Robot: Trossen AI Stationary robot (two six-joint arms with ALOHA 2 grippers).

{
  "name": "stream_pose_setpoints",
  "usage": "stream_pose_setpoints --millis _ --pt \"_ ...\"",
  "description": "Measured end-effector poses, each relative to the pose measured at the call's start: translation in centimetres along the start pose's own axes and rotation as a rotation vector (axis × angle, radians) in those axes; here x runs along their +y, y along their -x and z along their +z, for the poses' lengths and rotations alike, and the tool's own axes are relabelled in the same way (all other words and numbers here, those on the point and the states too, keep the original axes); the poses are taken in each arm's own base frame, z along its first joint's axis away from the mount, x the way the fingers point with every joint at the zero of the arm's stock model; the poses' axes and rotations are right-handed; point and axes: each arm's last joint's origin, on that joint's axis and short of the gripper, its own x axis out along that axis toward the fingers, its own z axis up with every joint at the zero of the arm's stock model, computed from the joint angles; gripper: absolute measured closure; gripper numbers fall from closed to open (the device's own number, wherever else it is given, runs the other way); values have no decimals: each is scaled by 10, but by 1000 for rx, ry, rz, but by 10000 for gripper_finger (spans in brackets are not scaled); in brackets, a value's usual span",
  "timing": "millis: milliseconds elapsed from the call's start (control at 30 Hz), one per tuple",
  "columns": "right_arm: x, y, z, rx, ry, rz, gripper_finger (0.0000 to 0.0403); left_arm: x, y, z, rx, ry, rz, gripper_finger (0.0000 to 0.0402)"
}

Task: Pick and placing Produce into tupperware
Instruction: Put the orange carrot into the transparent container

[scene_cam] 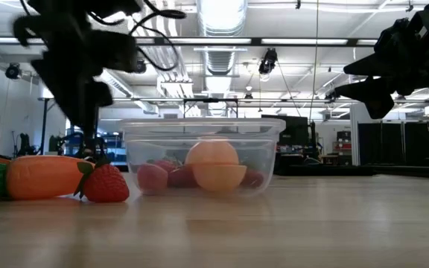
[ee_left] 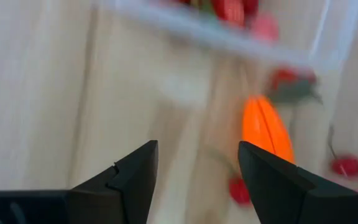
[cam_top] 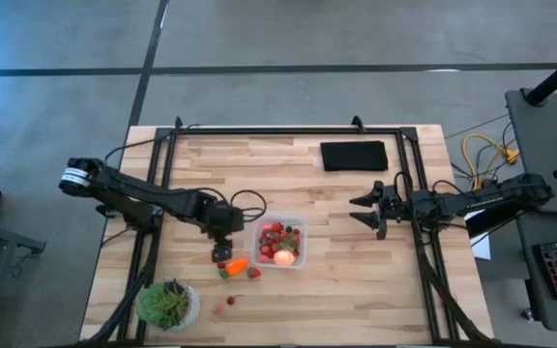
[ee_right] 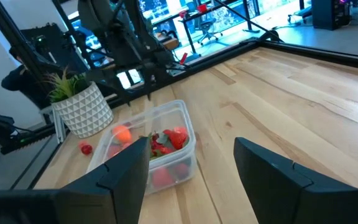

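Observation:
The clear tupperware [cam_top: 280, 242] stands mid-table and holds several red strawberry pieces and a round pink-orange fruit [scene_cam: 213, 167]. On the wood to its left lie the orange carrot [cam_top: 235, 266], with a strawberry [scene_cam: 106, 184] at its end. Small red pieces [cam_top: 232, 300] lie farther toward the near edge. My left gripper [cam_top: 222, 254] hangs open, pointing steeply down, just above the table beside the carrot [ee_left: 266, 127], and nothing is between its fingers. My right gripper [cam_top: 361, 208] waits open and level to the right of the tupperware [ee_right: 151, 149].
A potted green plant [cam_top: 169, 304] stands at the near left corner, close to the loose pieces. A flat black pad [cam_top: 354, 155] lies at the far right. Bare wood stretches between the tupperware and my right gripper.

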Motion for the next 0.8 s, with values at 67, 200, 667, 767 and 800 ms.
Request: stream_pose_setpoints --millis 67,200,667,767,800 --pt "0 0 0 0 0 0 177 -3 8 -8 49 13 -43 194" --pt "0 0 0 0 0 0 177 -21 18 -14 46 -16 -189 194" --pt "0 0 0 0 0 0 177 -52 -16 -19 50 -101 -148 194" --pt "0 0 0 0 0 0 177 -53 -20 -18 63 -59 -133 194" --pt "0 0 0 0 0 0 177 -53 -21 -17 62 -46 -132 194"
